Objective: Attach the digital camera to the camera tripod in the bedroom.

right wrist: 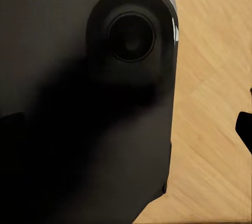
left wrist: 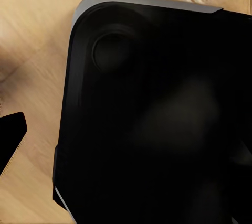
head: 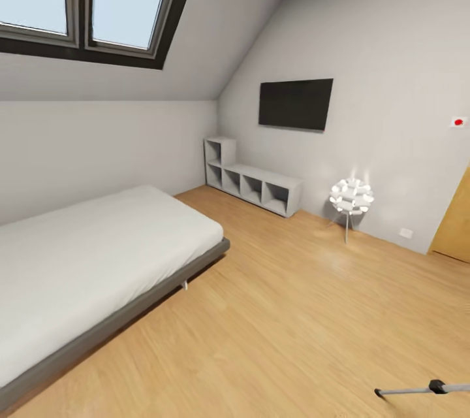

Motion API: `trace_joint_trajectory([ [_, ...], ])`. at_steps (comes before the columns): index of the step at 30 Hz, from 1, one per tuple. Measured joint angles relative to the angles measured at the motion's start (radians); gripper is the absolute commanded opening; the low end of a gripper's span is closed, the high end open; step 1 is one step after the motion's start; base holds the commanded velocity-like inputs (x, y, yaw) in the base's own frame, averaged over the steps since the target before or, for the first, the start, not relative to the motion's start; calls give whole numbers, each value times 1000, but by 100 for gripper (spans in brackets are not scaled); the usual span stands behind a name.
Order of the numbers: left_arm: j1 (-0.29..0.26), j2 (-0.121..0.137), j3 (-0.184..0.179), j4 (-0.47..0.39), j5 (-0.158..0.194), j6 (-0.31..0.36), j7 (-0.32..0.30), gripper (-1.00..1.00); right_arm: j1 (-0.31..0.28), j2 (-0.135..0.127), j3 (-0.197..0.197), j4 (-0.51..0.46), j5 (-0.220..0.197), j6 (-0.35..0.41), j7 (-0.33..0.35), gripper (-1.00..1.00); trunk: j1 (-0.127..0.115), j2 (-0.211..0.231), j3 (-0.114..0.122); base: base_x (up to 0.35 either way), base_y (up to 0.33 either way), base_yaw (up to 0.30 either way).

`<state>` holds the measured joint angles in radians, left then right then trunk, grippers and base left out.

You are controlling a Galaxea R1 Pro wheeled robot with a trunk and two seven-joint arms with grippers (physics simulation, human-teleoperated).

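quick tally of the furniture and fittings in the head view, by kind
bed: 1
cube shelf unit: 1
wall tv: 1
floor lamp: 1
skylight window: 1, with 2 panes
wooden door: 1, partly in view
camera tripod: 1, just one leg at the frame edge
total: 7
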<state>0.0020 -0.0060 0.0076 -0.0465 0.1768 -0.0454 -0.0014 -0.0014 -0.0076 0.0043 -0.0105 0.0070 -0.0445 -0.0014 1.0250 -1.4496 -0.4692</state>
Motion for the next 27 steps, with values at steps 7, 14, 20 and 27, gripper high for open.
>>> trace_joint_trajectory([
  [7, 0, 0, 0, 0, 0, 0, 0, 100, 0, 0, 0, 0, 0, 0, 0, 100, 0, 0, 0, 0, 0, -262],
  [14, 0, 0, 0, 0, 0, 0, 0, 100, 0, 0, 0, 0, 0, 0, 0, 100, 0, 0, 0, 0, 0, -262],
  [20, 0, 0, 0, 0, 0, 0, 0, 100, 0, 0, 0, 0, 0, 0, 0, 100, 0, 0, 0, 0, 0, -262],
  [27, 0, 0, 0, 0, 0, 0, 0, 100, 0, 0, 0, 0, 0, 1, 0, 100, 0, 0, 0, 0, 0, -261],
])
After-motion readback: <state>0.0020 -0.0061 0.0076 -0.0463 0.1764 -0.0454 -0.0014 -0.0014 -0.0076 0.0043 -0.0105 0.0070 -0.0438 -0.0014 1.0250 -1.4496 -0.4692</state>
